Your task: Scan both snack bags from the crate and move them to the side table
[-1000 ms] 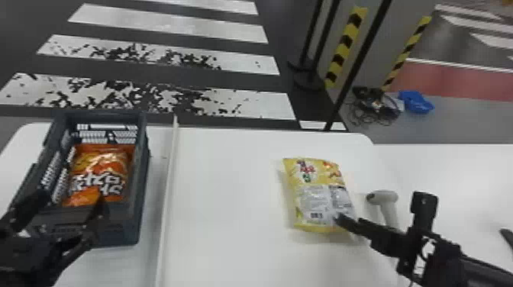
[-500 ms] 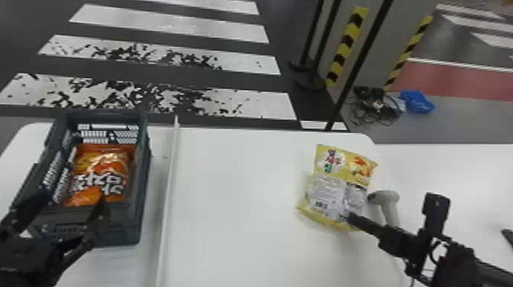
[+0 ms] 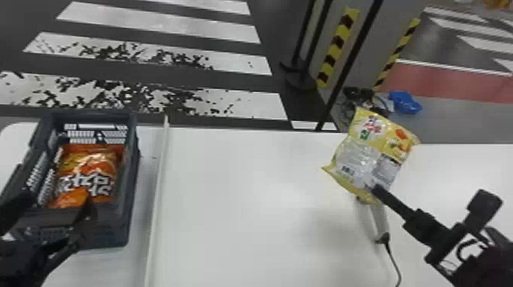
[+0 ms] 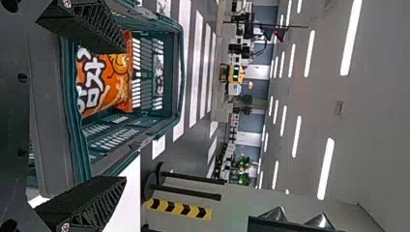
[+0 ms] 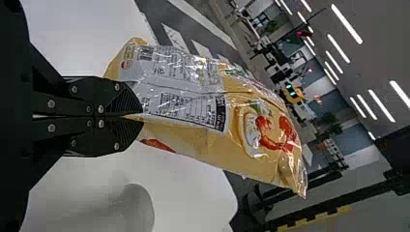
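right gripper pinched tight on the yellow snack bag, which hangs tilted, well to the right of the crate. left gripper at the crate's near end, fingers wide apart; orange snack bag lies inside the crate.

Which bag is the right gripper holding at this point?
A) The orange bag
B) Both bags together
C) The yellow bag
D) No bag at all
C: the right gripper's fingers are closed on an edge of the yellow bag, while the orange bag lies in the crate.
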Robot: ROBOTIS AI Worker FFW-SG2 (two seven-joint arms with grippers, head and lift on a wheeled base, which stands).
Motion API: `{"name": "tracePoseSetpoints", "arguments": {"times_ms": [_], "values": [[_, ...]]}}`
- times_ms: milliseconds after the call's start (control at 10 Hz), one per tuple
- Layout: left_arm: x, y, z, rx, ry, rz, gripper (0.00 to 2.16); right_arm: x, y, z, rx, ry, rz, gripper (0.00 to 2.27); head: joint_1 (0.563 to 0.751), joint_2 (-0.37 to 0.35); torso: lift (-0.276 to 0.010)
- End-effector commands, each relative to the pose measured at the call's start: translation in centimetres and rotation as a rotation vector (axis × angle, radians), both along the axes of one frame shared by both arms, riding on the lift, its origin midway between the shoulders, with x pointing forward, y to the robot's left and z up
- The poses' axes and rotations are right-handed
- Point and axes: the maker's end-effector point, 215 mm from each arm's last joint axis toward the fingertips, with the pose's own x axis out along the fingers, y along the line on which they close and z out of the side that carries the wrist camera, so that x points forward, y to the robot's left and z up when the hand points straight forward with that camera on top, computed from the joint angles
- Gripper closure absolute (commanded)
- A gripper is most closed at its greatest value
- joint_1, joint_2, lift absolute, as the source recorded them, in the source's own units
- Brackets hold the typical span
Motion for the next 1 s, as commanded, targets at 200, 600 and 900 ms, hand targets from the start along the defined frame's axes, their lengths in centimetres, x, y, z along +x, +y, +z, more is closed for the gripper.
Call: {"name": "tracePoseSetpoints", "arguments": {"times_ms": [200,600,900], "values": [[-0.1,0.1,0.0,0.003,0.0,-0.001,0.07,-0.5,-7.9,1.5,-0.045,-0.059,-0.188,2.22,0.695,-0.343,-0.099],[-0.3,0.3,0.1,0.006,-0.001,0.0,0.07,-1.5,-15.7,-0.3,-0.049,-0.131,-0.421,2.2,0.695,-0.35,-0.099],[-0.2,0.3,0.4,0.008,-0.006,0.0,0.07,-1.5,-19.6,-2.4,-0.047,-0.127,-0.538,2.18,0.695,-0.35,-0.099]]}}
